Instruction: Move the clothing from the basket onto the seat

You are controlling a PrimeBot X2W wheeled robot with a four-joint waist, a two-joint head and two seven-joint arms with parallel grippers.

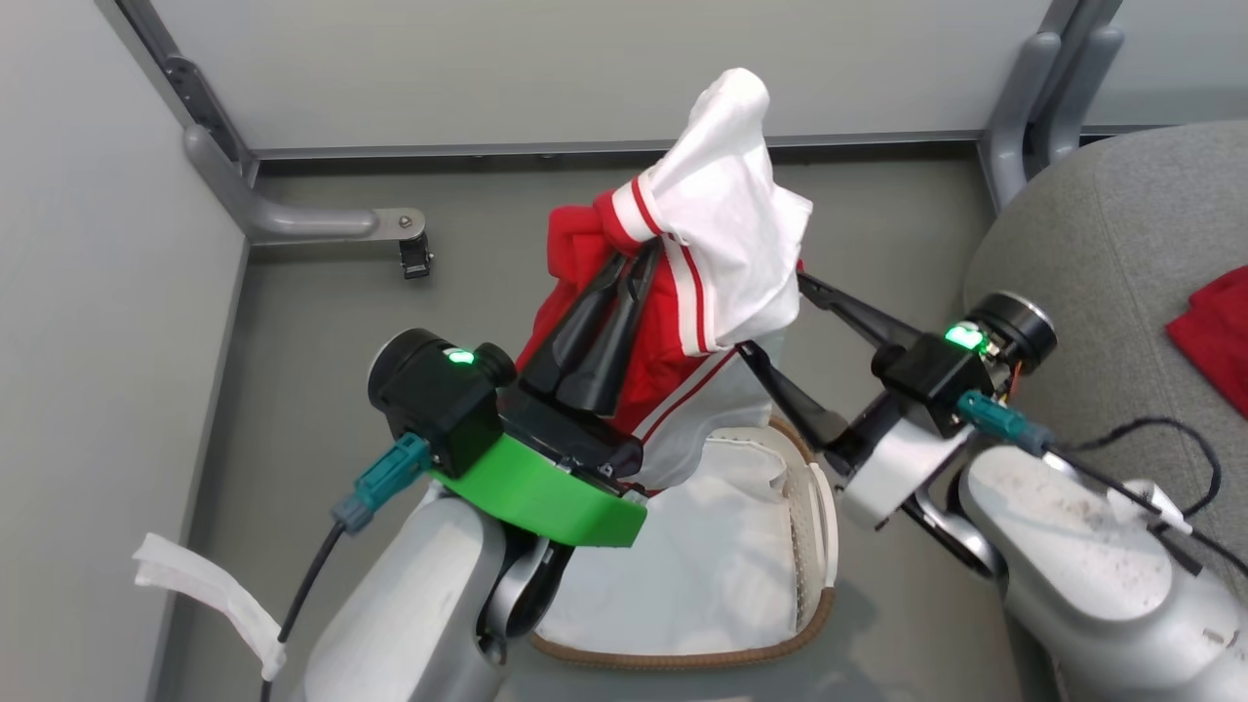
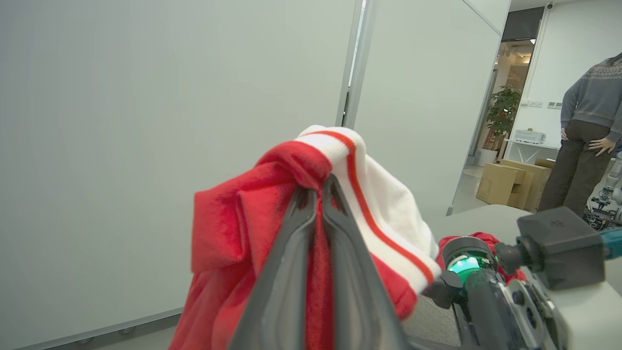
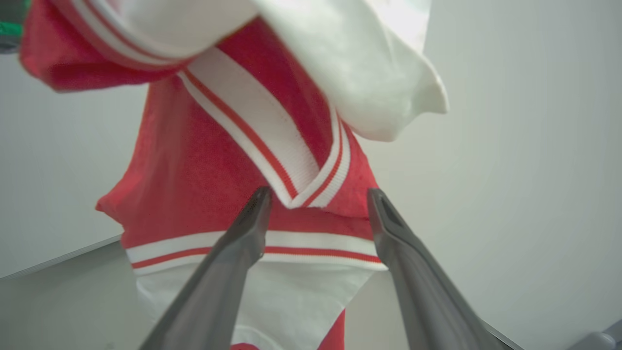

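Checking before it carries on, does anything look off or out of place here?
Nothing spilled or damaged. The red and white garment hangs bunched from the shut left gripper above the basket. One oddity: a loose white strip dangles beside the left arm's cable.

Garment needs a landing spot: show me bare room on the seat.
Free: the seat between its rounded edge and the red garment on it. Crowded: above the basket, left gripper and right gripper at the lifted clothing.
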